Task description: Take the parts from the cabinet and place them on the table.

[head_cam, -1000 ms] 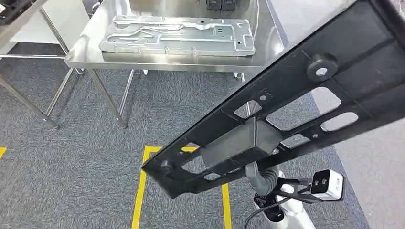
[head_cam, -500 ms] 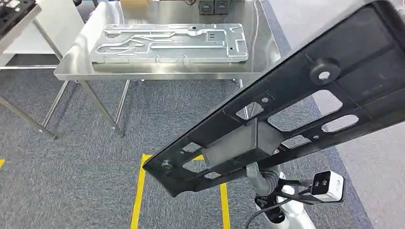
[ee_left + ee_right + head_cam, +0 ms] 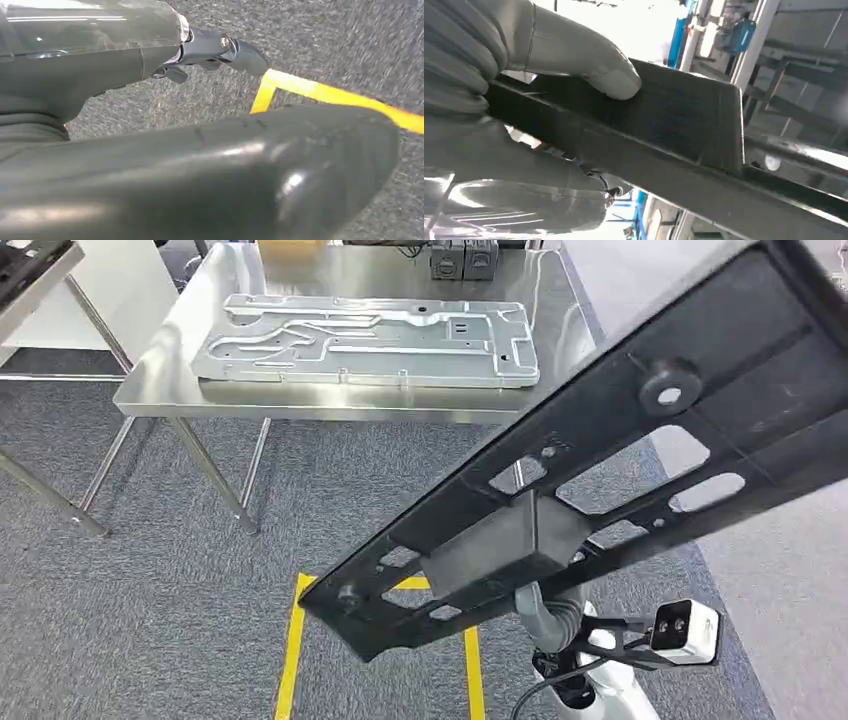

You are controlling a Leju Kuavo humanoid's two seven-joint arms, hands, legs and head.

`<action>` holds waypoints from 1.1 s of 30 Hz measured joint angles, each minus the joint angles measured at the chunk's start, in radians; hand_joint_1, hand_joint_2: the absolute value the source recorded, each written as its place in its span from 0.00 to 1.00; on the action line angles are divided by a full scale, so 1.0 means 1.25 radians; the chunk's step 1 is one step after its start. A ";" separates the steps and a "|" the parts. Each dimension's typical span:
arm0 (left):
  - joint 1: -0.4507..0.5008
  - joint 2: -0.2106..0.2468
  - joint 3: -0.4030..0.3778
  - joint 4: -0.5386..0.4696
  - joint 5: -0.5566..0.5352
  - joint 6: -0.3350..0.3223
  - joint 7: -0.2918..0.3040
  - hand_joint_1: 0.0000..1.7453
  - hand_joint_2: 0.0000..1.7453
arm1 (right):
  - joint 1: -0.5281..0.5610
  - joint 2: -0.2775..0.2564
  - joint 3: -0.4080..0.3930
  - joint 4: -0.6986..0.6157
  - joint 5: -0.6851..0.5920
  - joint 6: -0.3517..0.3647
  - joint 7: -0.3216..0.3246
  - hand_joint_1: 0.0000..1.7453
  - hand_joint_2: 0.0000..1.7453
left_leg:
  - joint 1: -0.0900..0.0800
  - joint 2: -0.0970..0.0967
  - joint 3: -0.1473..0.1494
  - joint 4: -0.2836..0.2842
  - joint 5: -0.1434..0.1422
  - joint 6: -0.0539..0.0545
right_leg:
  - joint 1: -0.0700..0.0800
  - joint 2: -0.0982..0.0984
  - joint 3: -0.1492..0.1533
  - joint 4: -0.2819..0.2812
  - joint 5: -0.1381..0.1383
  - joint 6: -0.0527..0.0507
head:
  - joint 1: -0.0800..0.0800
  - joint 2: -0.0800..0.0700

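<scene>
The black part (image 3: 640,430) is a long, flat panel of matte dark plastic or painted metal, pierced with oblong cut-outs and small holes, with a round boss near its upper end and a boxy raised block on its underside; it hangs in the air, tilted, running from low near the yellow floor tape (image 3: 292,655) up past the picture's right edge, well short of the table (image 3: 160,390). The right hand (image 3: 524,75) grips it: in the right wrist view a thick grey thumb presses flat on the part's faintly textured black face near an edge, with the ribbed grey cover just behind, while the other fingers are hidden under the panel. The left hand (image 3: 220,50) hangs above the carpet, its dark fingers drawn together and touching nothing that can be seen; how far they are closed cannot be told. Ahead stands the table, of brushed stainless steel with slanted legs, bearing a large silvery sheet-metal plate (image 3: 370,340) stamped with ridges and slots. The floor is grey speckled carpet (image 3: 150,620), marked with the yellow tape.
</scene>
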 joint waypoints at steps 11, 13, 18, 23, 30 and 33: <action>-0.003 -0.002 0.000 0.000 0.002 -0.002 0.001 0.00 0.00 | -0.001 -0.002 0.002 -0.001 0.000 0.002 -0.004 0.98 1.00 | 0.001 -0.001 0.049 0.037 -0.046 -0.037 | 0.004 -0.003 0.073 -0.231 0.150 -0.047 | 0.001 0.000; -0.004 -0.004 0.000 0.000 0.002 -0.002 0.002 0.00 0.00 | -0.003 -0.002 0.002 -0.001 0.000 0.002 -0.004 0.98 1.00 | 0.002 -0.001 -0.017 0.145 -0.069 -0.041 | 0.004 -0.004 0.083 -0.232 0.141 -0.053 | 0.001 0.000; 0.001 -0.004 0.000 0.000 0.003 0.001 0.006 0.00 0.00 | 0.002 -0.002 0.002 0.000 0.000 0.005 -0.006 0.98 1.00 | 0.002 -0.001 -0.111 0.185 -0.095 -0.043 | 0.007 0.000 0.127 -0.232 0.104 -0.054 | 0.001 0.000; 0.004 -0.003 0.002 0.001 0.005 0.003 0.006 0.00 0.00 | 0.007 -0.002 0.002 0.000 0.012 0.005 -0.015 0.98 1.00 | -0.011 -0.003 -0.067 0.027 0.042 -0.015 | 0.011 0.004 0.160 -0.239 0.070 -0.036 | 0.001 0.000; 0.002 -0.005 0.003 0.001 0.005 0.003 0.001 0.00 0.00 | 0.028 -0.002 0.002 -0.015 0.018 0.008 -0.016 0.98 1.00 | -0.004 -0.003 -0.017 -0.002 0.023 0.004 | 0.002 0.001 0.031 -0.021 0.011 -0.008 | 0.001 0.000; 0.005 -0.006 0.004 0.001 0.007 0.005 0.001 0.00 0.00 | 0.037 -0.002 0.002 -0.014 0.014 0.016 -0.017 0.98 1.00 | -0.004 0.000 0.011 -0.002 0.001 0.002 | -0.001 -0.001 0.000 -0.051 0.023 -0.005 | 0.001 0.000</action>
